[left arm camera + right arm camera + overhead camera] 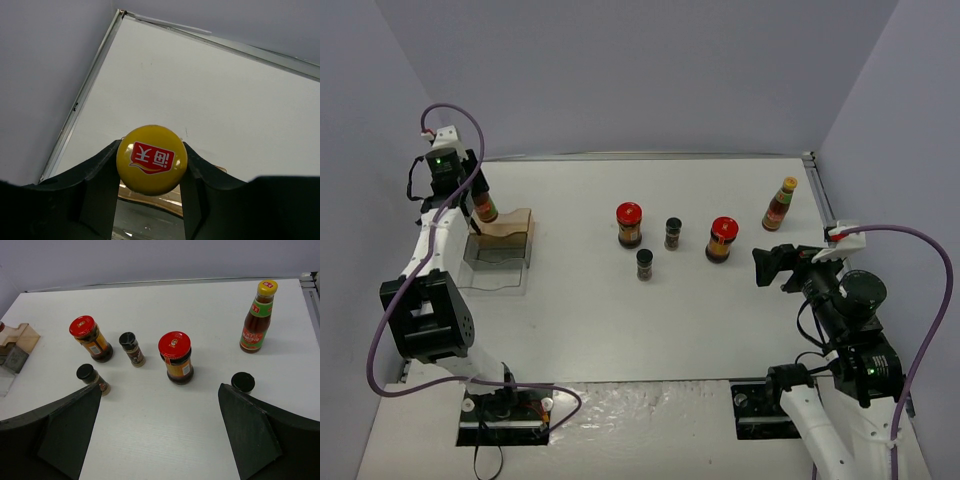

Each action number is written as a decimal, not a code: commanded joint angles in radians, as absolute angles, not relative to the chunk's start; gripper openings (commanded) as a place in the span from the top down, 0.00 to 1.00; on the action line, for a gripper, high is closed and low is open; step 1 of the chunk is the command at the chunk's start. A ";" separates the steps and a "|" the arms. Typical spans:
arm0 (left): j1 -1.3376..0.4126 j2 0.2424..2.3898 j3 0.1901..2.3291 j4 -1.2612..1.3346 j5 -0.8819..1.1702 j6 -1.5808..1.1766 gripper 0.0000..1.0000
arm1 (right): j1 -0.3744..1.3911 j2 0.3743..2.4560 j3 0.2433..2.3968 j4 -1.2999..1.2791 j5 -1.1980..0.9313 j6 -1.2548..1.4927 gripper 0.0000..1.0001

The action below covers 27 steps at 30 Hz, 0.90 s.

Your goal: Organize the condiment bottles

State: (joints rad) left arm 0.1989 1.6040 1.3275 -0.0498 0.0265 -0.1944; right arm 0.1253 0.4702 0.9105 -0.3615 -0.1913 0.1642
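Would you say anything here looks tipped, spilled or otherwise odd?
Nothing stands out: the red-lidded jars, spice jars and free sauce bottle stand upright, capped, no spill shows, and the left gripper holds the other sauce bottle.

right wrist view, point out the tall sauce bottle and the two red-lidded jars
tall sauce bottle [255, 330], right wrist view, label
left red-lidded jar [82, 326], right wrist view, lid
right red-lidded jar [174, 344], right wrist view, lid

Right gripper [159, 390] — fingers stood wide apart. On the white table [150, 295]: sauce bottle [259, 322], yellow-capped, upright, far right; left red-lidded jar [91, 340]; right red-lidded jar [176, 359]; black-capped middle spice jar [132, 349], left spice jar [92, 378], right spice jar [243, 382] — just beside the right finger. Brownish rack [17, 340] at left edge.
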 commanded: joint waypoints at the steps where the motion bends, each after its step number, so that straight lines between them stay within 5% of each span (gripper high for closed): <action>1: 0.210 1.572 1.334 0.162 0.022 -0.187 1.00 | 0.130 0.480 0.913 -0.273 -0.203 0.165 0.00; 11: 0.209 1.588 1.214 0.288 0.020 -0.188 1.00 | 0.130 0.453 0.890 -0.273 -0.198 0.182 0.00; 18: 0.208 1.605 1.175 0.312 0.009 -0.190 0.91 | 0.131 0.454 0.882 -0.273 -0.187 0.186 0.00; 27: 0.207 1.559 1.165 0.241 -0.022 -0.208 0.22 | 0.131 0.472 0.903 -0.273 -0.141 0.188 0.00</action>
State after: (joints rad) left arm 0.1997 1.6373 1.1297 0.1703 0.0103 -0.1948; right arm 0.1253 0.4450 0.8814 -0.3565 -0.1801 0.1825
